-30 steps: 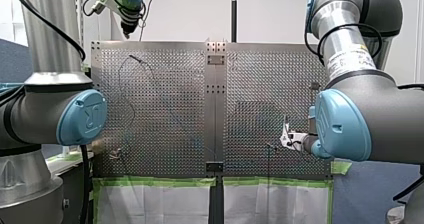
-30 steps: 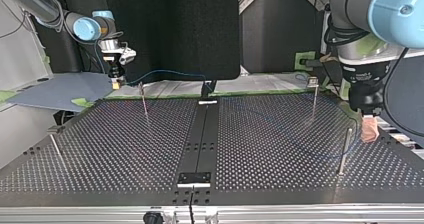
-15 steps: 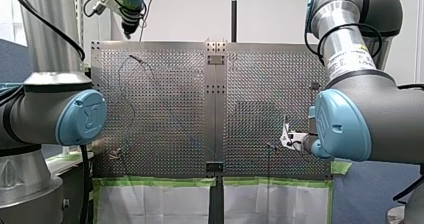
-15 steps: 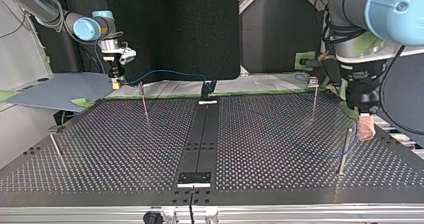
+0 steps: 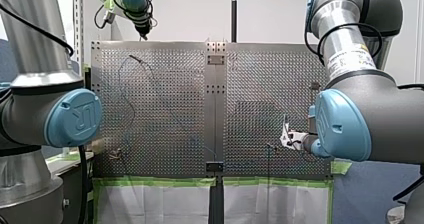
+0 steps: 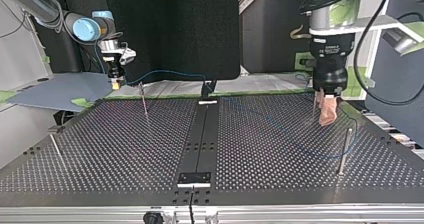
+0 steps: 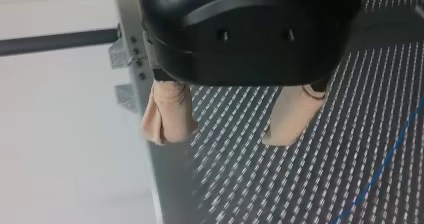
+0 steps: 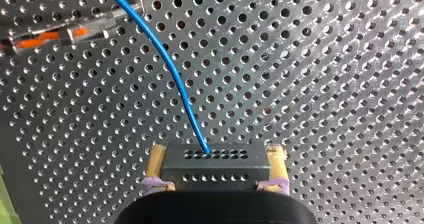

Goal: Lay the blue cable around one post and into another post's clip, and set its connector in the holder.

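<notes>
The blue cable (image 6: 280,128) runs over the perforated board (image 6: 125,149) and loops near a thin post (image 6: 344,151) at the top view's right. Its black connector (image 8: 215,164) sits between the yellow pads of my right gripper (image 8: 215,156), which is shut on it just above the board. In the top view that gripper (image 6: 116,83) hangs at the far left, beside another post (image 6: 143,99). My left gripper (image 7: 227,134) stands open, beige fingers (image 7: 167,116) apart and empty, over the board's edge. In the top view it (image 6: 327,118) hovers by the far right post (image 6: 314,96).
A dark centre rail (image 6: 202,134) splits the board, with small black blocks at its near end (image 6: 195,178) and far end (image 6: 207,91). A fourth post (image 6: 55,146) stands at the top view's near left. Ahead of the right gripper lies a fixture with orange marks (image 8: 55,34).
My left arm has swung from the top view's right edge inward and farther back, ending beside the far right post. My right arm and the connector have not moved.
</notes>
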`<state>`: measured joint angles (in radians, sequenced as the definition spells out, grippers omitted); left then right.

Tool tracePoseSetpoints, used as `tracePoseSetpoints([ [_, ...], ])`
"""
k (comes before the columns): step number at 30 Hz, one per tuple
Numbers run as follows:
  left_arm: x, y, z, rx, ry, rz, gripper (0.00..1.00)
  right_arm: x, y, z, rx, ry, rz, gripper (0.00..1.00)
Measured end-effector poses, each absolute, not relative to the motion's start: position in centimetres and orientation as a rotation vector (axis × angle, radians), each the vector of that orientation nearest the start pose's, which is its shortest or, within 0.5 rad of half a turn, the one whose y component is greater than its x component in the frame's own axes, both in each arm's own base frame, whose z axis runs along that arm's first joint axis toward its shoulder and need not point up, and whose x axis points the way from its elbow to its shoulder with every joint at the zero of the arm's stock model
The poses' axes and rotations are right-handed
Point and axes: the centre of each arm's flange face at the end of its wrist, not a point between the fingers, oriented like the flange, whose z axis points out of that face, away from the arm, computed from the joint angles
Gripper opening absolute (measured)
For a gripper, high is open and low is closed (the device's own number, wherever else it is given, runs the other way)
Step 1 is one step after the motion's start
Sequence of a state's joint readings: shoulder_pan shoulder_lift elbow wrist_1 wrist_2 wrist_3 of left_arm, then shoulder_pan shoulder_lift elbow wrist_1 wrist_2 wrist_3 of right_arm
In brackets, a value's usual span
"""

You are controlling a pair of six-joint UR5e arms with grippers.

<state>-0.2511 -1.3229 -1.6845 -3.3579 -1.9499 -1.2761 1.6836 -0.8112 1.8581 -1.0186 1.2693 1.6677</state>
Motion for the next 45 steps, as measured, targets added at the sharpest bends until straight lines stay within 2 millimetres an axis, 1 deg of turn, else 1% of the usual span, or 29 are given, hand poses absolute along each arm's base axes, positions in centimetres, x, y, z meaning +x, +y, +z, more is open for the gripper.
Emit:
tracePoseSetpoints([
  [11, 34.2, -22.0, 44.2, 0.129, 1.735, 0.294, 1.00, 22.5, -55.7, 2.8, 1.510, -1.101, 1.506, 0.00],
  [16, 34.0, -23.6, 40.4, 0.114, 1.775, 0.281, 1.00, 22.4, -55.8, 2.9, 1.512, -1.100, 1.501, 0.00],
  [21, 33.5, -24.9, 37.1, 0.102, 1.805, 0.272, 1.00, 22.3, -55.7, 2.8, 1.516, -1.101, 1.490, 0.00],
  [27, 32.3, -26.8, 32.6, 0.118, 1.847, 0.227, 1.00, 22.4, -55.7, 2.9, 1.520, -1.100, 1.488, 0.00],
  [31, 31.2, -28.2, 29.4, 0.144, 1.879, 0.178, 1.00, 22.3, -55.6, 2.9, 1.523, -1.101, 1.485, 0.00],
  [37, 29.2, -30.0, 25.2, 0.189, 1.926, 0.101, 1.00, 22.0, -55.8, 2.9, 1.523, -1.102, 1.475, 0.00],
  [41, 28.0, -30.9, 23.0, 0.212, 1.949, 0.055, 1.00, 21.9, -55.8, 3.0, 1.522, -1.105, 1.475, 0.00],
  [45, 27.7, -32.6, 22.1, 0.225, 1.944, -0.016, 1.00, 21.9, -55.8, 3.0, 1.522, -1.107, 1.474, 0.00],
])
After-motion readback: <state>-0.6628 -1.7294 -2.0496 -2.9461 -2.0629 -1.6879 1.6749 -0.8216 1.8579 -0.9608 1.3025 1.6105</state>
